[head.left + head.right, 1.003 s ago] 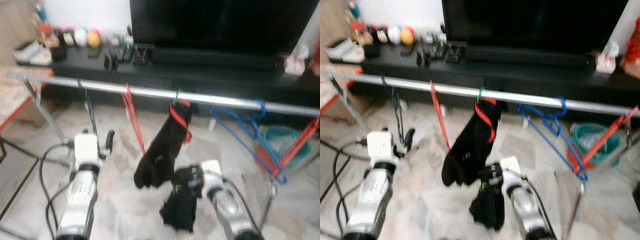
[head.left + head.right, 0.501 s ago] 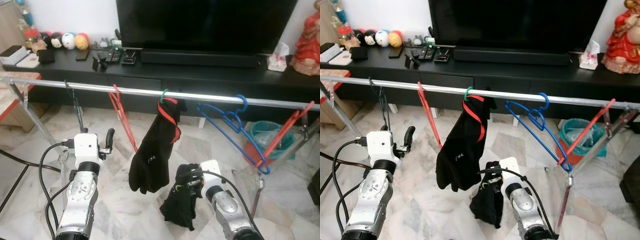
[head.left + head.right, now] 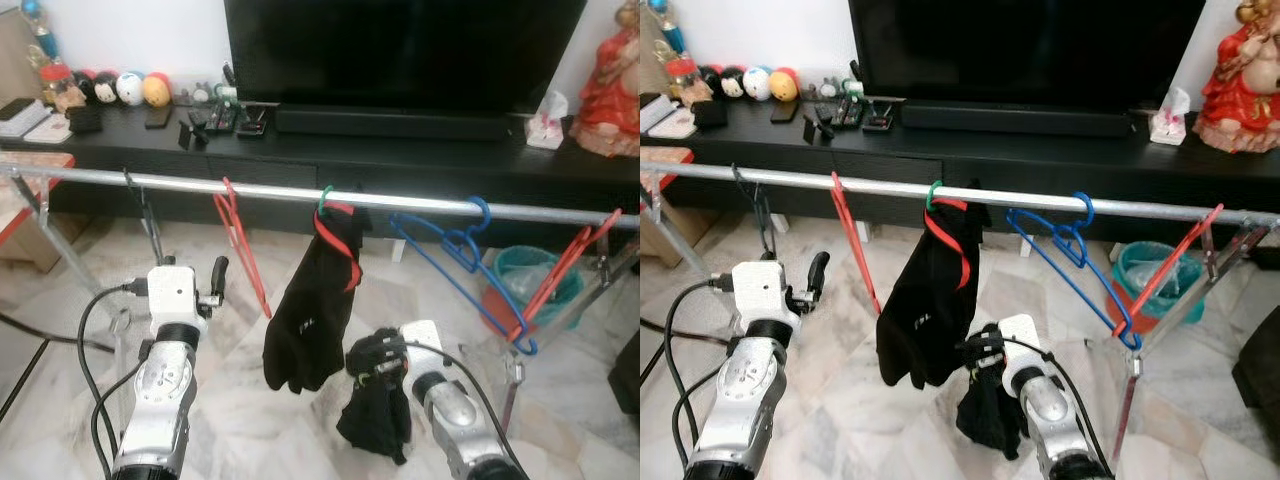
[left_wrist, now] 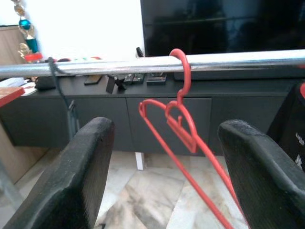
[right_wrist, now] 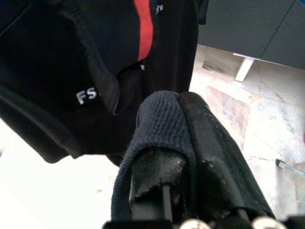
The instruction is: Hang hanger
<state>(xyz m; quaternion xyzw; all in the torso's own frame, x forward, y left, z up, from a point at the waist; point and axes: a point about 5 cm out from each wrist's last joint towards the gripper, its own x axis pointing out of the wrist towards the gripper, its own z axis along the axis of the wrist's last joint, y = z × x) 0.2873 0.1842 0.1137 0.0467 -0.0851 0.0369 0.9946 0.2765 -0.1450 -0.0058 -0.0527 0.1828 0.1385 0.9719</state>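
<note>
The right claw is clamped on a dark cloth that droops from it, low in front of the rail. Just above it, on the rail, a black garment hangs from a green-hooked hanger. The left claw is spread wide with nothing in it, its fingers facing a red hanger hooked on the rail. A blue hanger hangs further along the rail to the right, a second red one beyond it. Behind the rail stands a black bench with a TV.

To do this well, I reckon the right claw should lift the cloth clear of the hanging garment before going near the rail, so nothing snags.

Compared with half a second ago, both claws sit much as they did; the whole view has shifted slightly, so the camera moved.
</note>
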